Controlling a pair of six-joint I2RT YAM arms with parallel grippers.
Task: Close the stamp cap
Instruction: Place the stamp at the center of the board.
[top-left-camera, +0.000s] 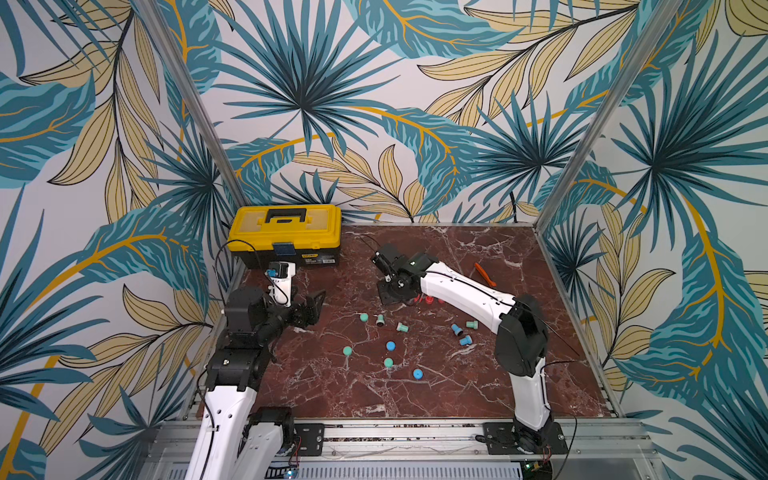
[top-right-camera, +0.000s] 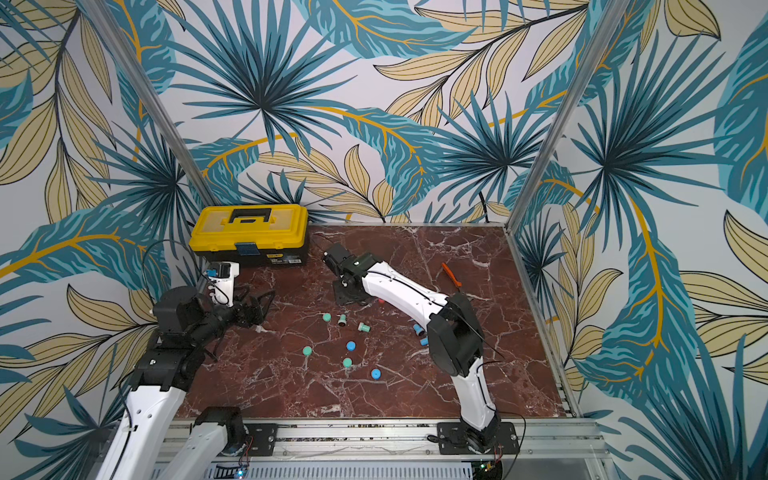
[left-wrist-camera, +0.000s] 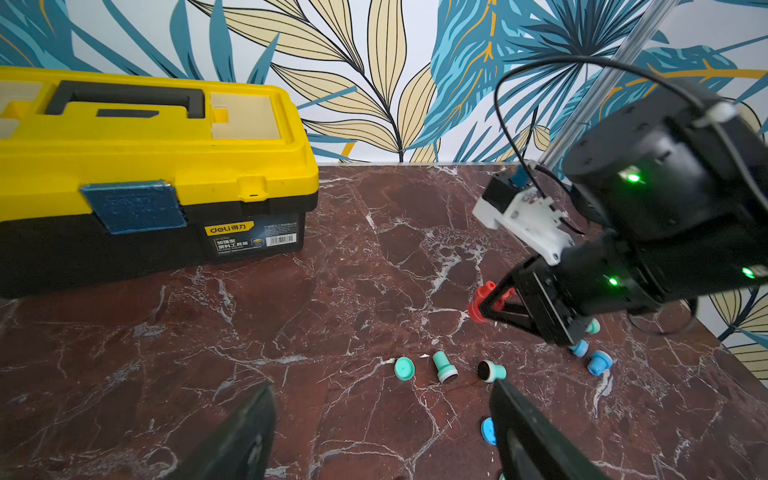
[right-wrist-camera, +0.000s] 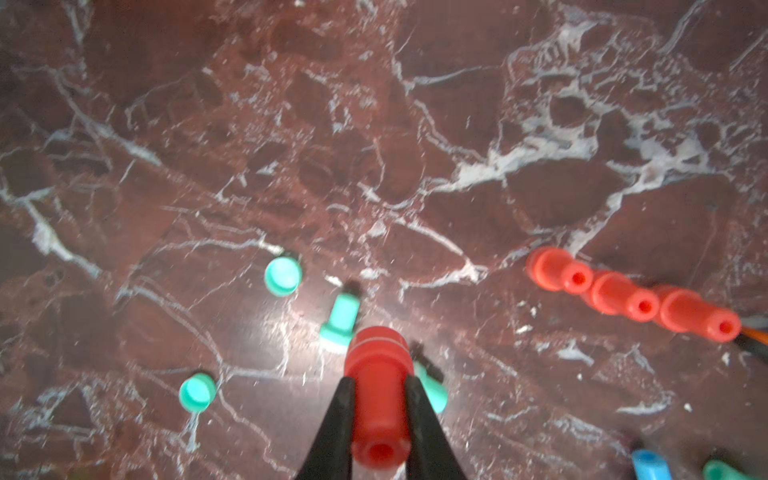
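Note:
My right gripper (right-wrist-camera: 379, 384) is shut on a red stamp (right-wrist-camera: 376, 399), held by its narrow stem with the wide end toward the table. In the left wrist view the same red stamp (left-wrist-camera: 481, 304) hangs well above the marble. Three more red stamps (right-wrist-camera: 619, 297) lie in a row beside it. Two teal stamps (left-wrist-camera: 444, 368) with bare dark pads lie next to a loose teal cap (left-wrist-camera: 404, 368). Loose teal and blue caps (top-left-camera: 390, 345) are scattered at mid-table. My left gripper (left-wrist-camera: 382, 419) is open and holds nothing, high over the table's left side (top-left-camera: 316, 305).
A yellow and black toolbox (top-left-camera: 286, 232) stands at the back left corner. An orange-handled tool (top-left-camera: 484, 274) lies at the back right. Blue stamps (top-left-camera: 461, 334) and a teal stamp (top-left-camera: 471, 324) lie under the right arm. Metal posts and walls enclose the table.

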